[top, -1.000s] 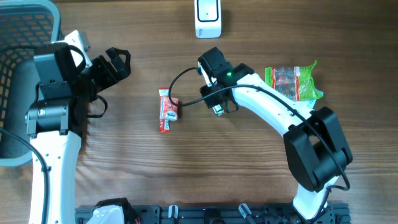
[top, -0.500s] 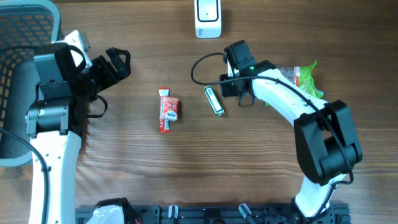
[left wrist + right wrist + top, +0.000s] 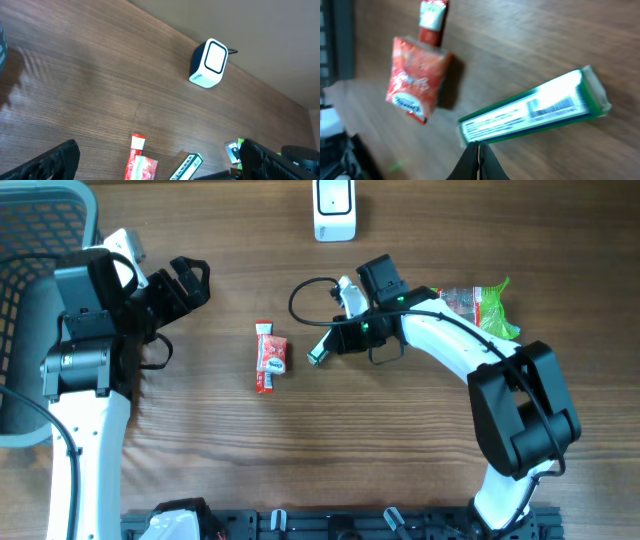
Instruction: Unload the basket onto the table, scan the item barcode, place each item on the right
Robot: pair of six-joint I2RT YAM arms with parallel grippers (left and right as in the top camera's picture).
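A slim green box (image 3: 318, 355) lies slanted on the wood table, right of a red snack packet (image 3: 270, 357). In the right wrist view its barcode face (image 3: 535, 112) is turned up. My right gripper (image 3: 338, 342) is shut, and its closed fingertips (image 3: 479, 148) sit against the box's near edge with nothing between them. The white scanner (image 3: 334, 208) stands at the back centre, and also shows in the left wrist view (image 3: 209, 63). My left gripper (image 3: 192, 284) hovers open at the left, far from the items. Its view looks down on the packet (image 3: 139, 162) and the box (image 3: 186, 167).
A clear and green snack bag (image 3: 480, 308) lies at the right, behind my right arm. A grey mesh basket (image 3: 40, 240) fills the far left corner. A black cable (image 3: 300, 292) loops off the right wrist above the box.
My right gripper swung right toward the bag, then back left onto the green box, and closed fully. The box slid left and turned to a slant. The left arm has not moved.
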